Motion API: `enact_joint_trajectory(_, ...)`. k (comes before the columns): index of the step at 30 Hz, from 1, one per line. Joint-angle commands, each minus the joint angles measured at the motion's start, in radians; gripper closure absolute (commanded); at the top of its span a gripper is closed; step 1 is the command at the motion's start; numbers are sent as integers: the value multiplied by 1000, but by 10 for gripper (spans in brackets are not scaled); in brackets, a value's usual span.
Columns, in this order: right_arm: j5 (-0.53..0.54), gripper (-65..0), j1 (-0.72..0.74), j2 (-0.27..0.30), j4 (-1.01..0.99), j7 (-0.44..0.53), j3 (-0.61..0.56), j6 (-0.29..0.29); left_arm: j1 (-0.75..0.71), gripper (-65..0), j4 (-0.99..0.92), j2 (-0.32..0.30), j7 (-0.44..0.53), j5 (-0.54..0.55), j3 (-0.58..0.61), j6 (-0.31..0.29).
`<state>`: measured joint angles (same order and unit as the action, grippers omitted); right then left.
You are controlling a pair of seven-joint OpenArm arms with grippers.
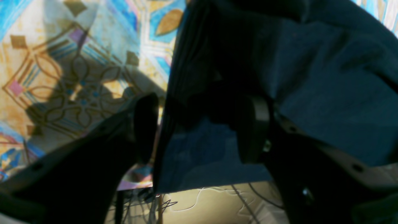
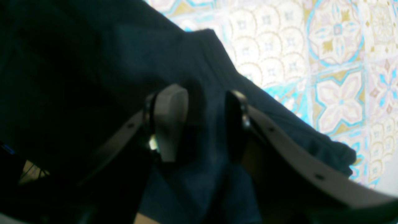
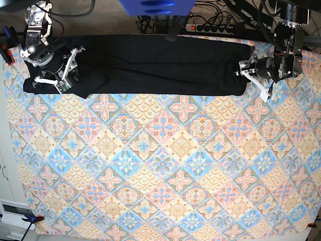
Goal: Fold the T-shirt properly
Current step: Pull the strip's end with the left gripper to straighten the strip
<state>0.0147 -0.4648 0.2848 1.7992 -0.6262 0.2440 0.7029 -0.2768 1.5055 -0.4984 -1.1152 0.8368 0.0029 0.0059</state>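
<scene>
The black T-shirt (image 3: 160, 65) lies spread in a long band along the far edge of the table. My left gripper (image 3: 249, 75) is at its right end and my right gripper (image 3: 67, 70) at its left end. In the left wrist view the left gripper (image 1: 200, 130) stands open, with the T-shirt (image 1: 326, 93) edge lying between the dark fingers (image 1: 146, 127). In the right wrist view the right gripper (image 2: 202, 124) is also open, its fingers (image 2: 169, 121) straddling a ridge of the T-shirt (image 2: 108, 56).
A patterned tablecloth (image 3: 160, 165) covers the whole table. Behind the far edge are a power strip (image 3: 210, 27) with cables and a blue object (image 3: 155, 6). Clamps hold the cloth at the left edge (image 3: 6, 50) and at the near left corner (image 3: 35, 218).
</scene>
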Motion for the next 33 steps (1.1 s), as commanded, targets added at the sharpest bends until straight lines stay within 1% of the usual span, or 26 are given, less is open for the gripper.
enact_joint_trajectory(1, 12, -236, 4, 14, 18, 18, 7, -5, 1, -386, 0, 17, 13, 6, 24, -4)
enact_joint_trajectory(5, 12, -236, 4, 14, 18, 18, 7, -5, -3, -373, 0, 33, 17, 11, 70, -5)
enact_joint_trajectory(7, 12, -236, 4, 14, 18, 18, 7, -5, -3, -322, 0, 33, 17, 48, 90, -25)
enact_joint_trajectory(10, 12, -236, 4, 14, 18, 18, 7, -5, 0, -204, 0, 27, 16, 114, 87, -88)
enact_joint_trajectory(11, 12, -236, 4, 14, 18, 18, 7, -5, 1, -173, 0, 25, 16, 120, 85, -99)
enact_joint_trajectory(12, 12, -236, 4, 14, 18, 16, 7, -5, 1, -146, 0, 25, 17, 120, 85, -111)
enact_joint_trajectory(13, 12, -236, 4, 14, 18, 16, 7, -5, 1, -143, 0, 24, 17, 120, 81, -119)
enact_joint_trajectory(15, 12, -236, 4, 14, 18, 16, 7, -5, 0, -141, 0, 24, 17, 120, 59, -132)
enact_joint_trajectory(17, 12, -236, 4, 14, 18, 16, 7, -5, -3, -122, 0, 24, 19, 120, 22, -143)
enact_joint_trajectory(19, 12, -236, 4, 14, 18, 16, 7, -5, -5, -70, 0, 24, 19, 120, -27, -152)
enact_joint_trajectory(20, 12, -236, 4, 14, 18, 16, 7, -5, -6, -27, 0, 24, 19, 120, -59, -152)
enact_joint_trajectory(21, 12, -236, 4, 14, 18, 16, 7, -5, -14, 0, 0, 24, 19, 120, -100, -151)
enact_joint_trajectory(24, 12, -236, 4, 14, 18, 16, 7, -5, -26, 0, 0, 24, 19, 115, -211, -151)
enact_joint_trajectory(26, 12, -236, 4, 14, 18, 16, 7, -5, -28, 0, 0, 22, 16, 91, -275, -151)
enact_joint_trajectory(33, 12, -236, 4, 14, 21, 16, 7, -5, -26, 0, -3, -33, 19, -24, -407, -151)
